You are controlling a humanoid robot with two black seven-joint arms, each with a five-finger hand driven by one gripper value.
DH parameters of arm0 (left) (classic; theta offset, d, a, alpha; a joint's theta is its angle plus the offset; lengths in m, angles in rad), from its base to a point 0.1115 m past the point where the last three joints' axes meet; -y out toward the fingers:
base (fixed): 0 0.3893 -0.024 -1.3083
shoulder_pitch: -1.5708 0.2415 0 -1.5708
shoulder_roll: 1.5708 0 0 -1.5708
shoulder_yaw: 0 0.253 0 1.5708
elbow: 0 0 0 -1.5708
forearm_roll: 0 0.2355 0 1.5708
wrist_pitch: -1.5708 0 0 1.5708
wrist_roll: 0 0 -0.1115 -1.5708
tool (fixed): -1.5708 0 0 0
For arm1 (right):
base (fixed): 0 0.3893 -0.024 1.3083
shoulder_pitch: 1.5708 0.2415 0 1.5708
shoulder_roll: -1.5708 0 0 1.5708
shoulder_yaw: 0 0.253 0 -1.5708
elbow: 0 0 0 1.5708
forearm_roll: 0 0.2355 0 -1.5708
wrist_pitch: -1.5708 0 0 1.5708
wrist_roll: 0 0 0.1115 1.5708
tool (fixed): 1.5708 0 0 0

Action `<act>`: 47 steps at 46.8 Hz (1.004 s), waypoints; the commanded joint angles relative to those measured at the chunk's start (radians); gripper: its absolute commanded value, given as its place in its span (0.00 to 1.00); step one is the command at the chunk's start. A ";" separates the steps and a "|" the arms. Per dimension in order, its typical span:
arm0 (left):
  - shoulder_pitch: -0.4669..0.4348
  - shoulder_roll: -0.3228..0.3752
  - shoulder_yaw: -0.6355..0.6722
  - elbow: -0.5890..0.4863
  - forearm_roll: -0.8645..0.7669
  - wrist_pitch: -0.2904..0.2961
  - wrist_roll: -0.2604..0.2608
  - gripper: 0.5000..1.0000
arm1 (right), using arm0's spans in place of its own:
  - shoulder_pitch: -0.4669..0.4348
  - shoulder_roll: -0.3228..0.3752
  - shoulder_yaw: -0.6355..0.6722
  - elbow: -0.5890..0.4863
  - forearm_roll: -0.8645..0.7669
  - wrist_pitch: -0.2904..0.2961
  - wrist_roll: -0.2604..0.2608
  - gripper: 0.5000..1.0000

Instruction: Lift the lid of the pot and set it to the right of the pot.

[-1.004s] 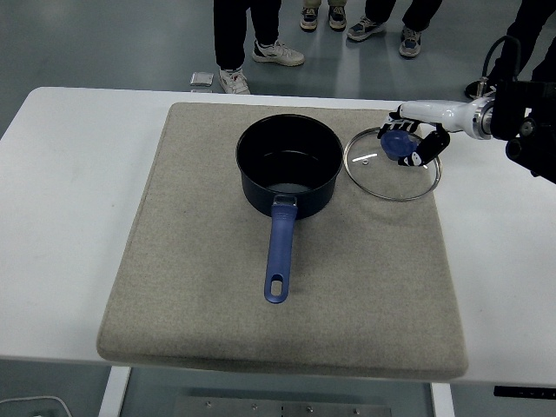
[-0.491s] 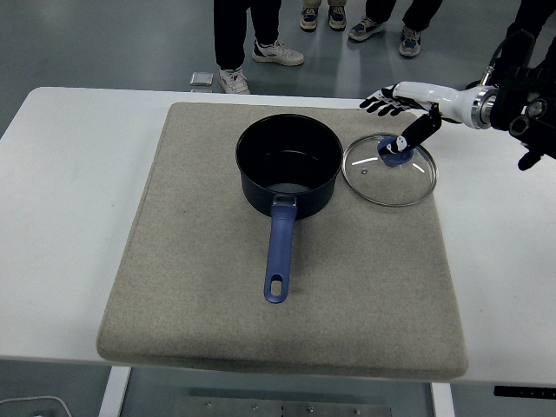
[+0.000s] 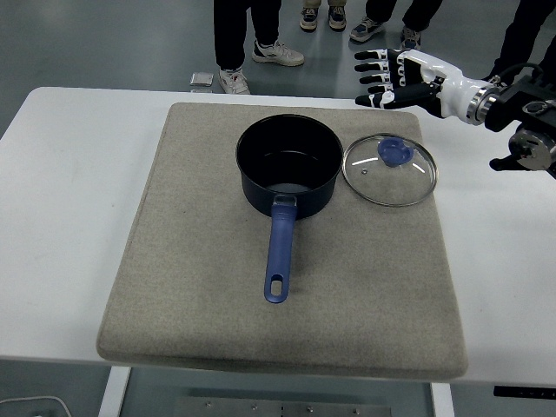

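A dark blue pot [image 3: 289, 165] with a long blue handle [image 3: 279, 256] stands uncovered on a grey mat [image 3: 217, 287]. Just to its right, flat on the mat, lies the glass lid [image 3: 390, 169] with its blue knob [image 3: 393, 151] up. My right hand [image 3: 388, 76] hovers above and behind the lid, fingers spread, holding nothing, well apart from the knob. The left arm does not show.
The mat covers the middle of a white table [image 3: 61, 217]. Several people's legs and shoes [image 3: 261, 48] stand on the floor beyond the table's far edge. A small metal object [image 3: 201, 81] lies on the floor there.
My right hand has let go of the lid's knob, opened its fingers and risen up and back, away from the lid. The lid now lies still beside the pot.
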 commanded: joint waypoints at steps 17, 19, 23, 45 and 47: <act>0.000 0.000 -0.001 0.000 0.000 0.000 0.001 1.00 | -0.055 0.029 0.090 -0.062 0.284 0.032 -0.025 0.78; 0.000 0.000 -0.001 0.000 0.000 0.000 0.001 1.00 | -0.059 0.031 0.092 -0.071 0.307 0.032 -0.037 0.78; 0.000 0.000 0.001 0.000 0.000 0.000 -0.001 1.00 | -0.062 0.034 0.092 -0.074 0.381 0.030 -0.048 0.78; 0.000 0.000 -0.001 0.000 0.000 0.000 0.001 1.00 | -0.092 0.060 0.096 -0.096 0.692 0.016 -0.106 0.81; 0.000 0.000 0.001 0.000 0.000 0.000 -0.001 1.00 | -0.092 0.060 0.104 -0.100 0.692 0.015 -0.106 0.81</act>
